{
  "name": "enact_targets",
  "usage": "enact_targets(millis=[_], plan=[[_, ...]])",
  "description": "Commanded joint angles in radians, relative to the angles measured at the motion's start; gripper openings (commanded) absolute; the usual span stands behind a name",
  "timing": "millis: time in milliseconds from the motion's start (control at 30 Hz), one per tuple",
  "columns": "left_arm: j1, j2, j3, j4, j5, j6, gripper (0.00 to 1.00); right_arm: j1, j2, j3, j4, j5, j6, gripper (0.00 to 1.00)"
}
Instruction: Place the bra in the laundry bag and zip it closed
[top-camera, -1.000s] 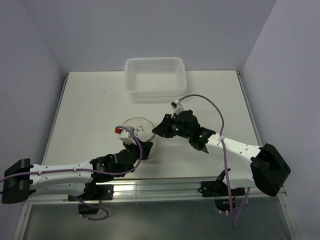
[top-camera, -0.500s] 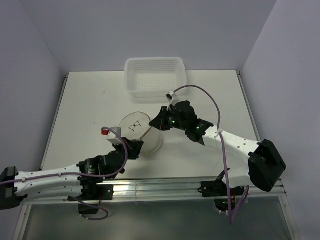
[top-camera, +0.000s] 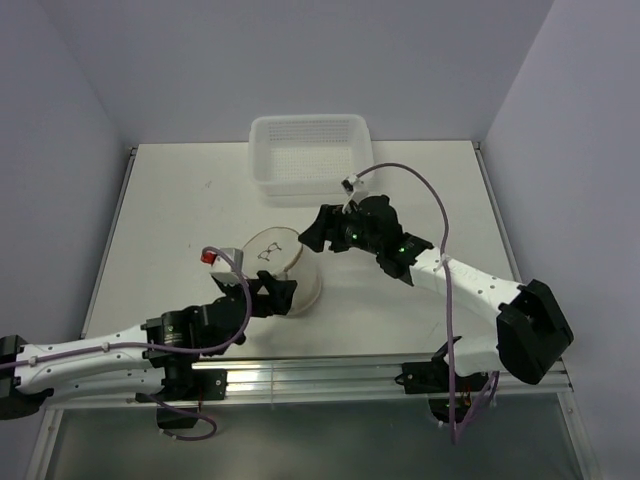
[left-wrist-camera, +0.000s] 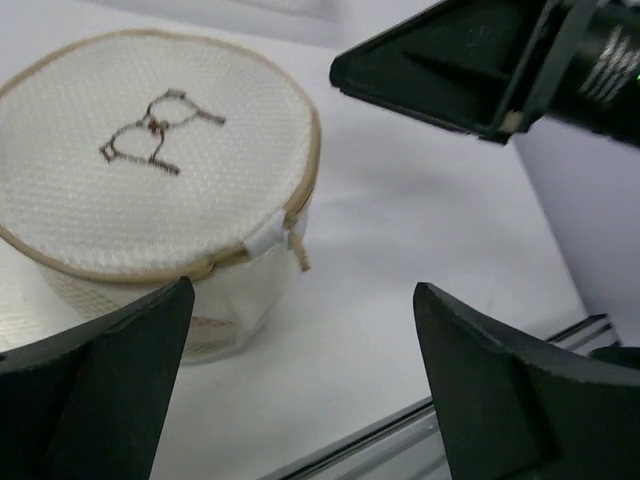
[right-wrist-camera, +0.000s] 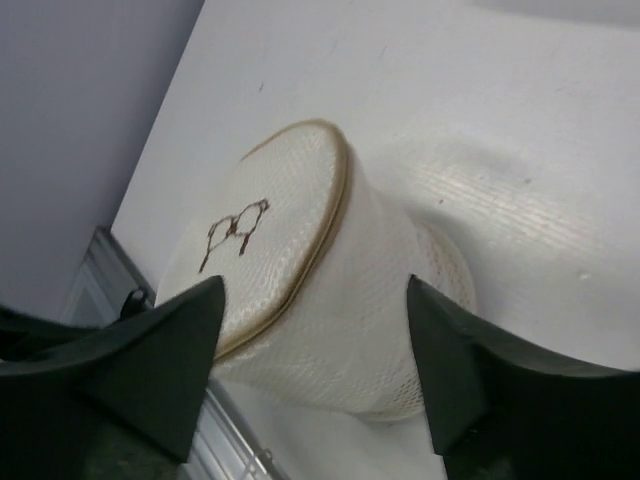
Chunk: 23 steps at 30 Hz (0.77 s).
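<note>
Both arms have backed off the bag (top-camera: 283, 265) over the last second. The left gripper (top-camera: 272, 293) has slid off the lid towards the near left, and the right gripper (top-camera: 313, 232) has drawn away towards the far side.

From the top camera, the bag stands lid up near the middle of the desk (top-camera: 170, 220). The left gripper is just beside its near side and the right gripper is near its far right side. The basket (top-camera: 310, 119) sits well apart at the far edge.

In the left wrist view, the left gripper is spread wide with nothing between its fingers (left-wrist-camera: 100, 390). The bag fills the upper left, clear of both fingers. Its lid (left-wrist-camera: 150, 150) carries a small brown mark (left-wrist-camera: 152, 135). The zip along the rim facing the camera looks shut, with its pull (left-wrist-camera: 296, 245) hanging at the rim's right edge. The right gripper shows as a dark shape at the upper right.

In the right wrist view, the right gripper is also spread wide and holds nothing. The bag lies beyond its fingers (right-wrist-camera: 150, 360), seen in the gap between them, with the lid turned to the left. The mesh is pale throughout, so whether the bra is inside cannot be told.
</note>
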Motion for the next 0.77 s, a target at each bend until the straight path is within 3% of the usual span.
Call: enact_targets(millis=[0,33,67,267,433,533,733], plan=[[-0.006,-0.015,0.178,-0.094,-0.046,0.068,0.99,-0.012,-0.116,-0.002,0.024,0.107,-0.035,0.84],[-0.007,-0.022,0.199,-0.117,-0.055,0.071,0.98,-0.012,-0.172,-0.011,0.006,0.121,-0.041,0.98],[-0.007,-0.045,0.217,-0.153,-0.065,0.081,0.98,-0.012,-0.203,-0.019,-0.005,0.133,-0.044,1.0],[-0.007,-0.182,0.286,-0.245,-0.118,0.126,0.99,-0.012,-0.548,-0.14,-0.073,0.317,-0.098,1.0],[-0.006,-0.263,0.334,-0.408,-0.151,0.092,0.99,-0.012,-0.879,-0.213,-0.181,0.583,-0.136,1.0],[-0.007,-0.3,0.343,-0.469,-0.146,0.072,0.99,-0.013,-1.002,-0.236,-0.226,0.661,-0.149,1.0],[-0.007,-0.337,0.272,-0.434,-0.056,0.083,0.99,-0.013,-1.006,-0.26,-0.24,0.685,-0.126,1.0]])
